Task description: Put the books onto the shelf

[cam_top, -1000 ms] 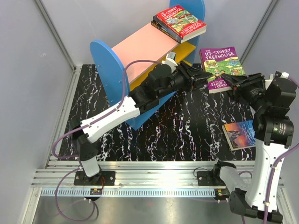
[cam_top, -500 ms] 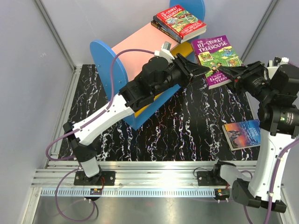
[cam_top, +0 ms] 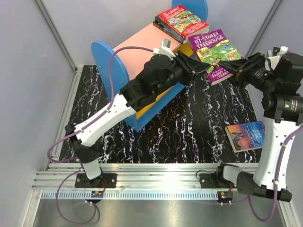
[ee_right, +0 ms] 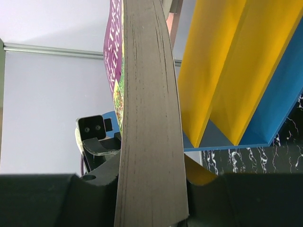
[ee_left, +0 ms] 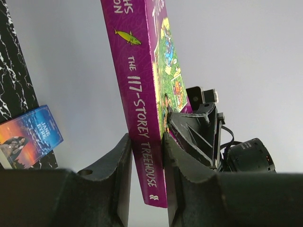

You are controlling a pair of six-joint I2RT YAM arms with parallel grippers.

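Your left gripper and right gripper both clamp the purple book: cover up, long axis running away from you, title end far.

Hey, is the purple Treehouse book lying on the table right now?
No, the purple book is gripped in the air by the left gripper and the right gripper.

purple book, blue shelf, black marbled mat
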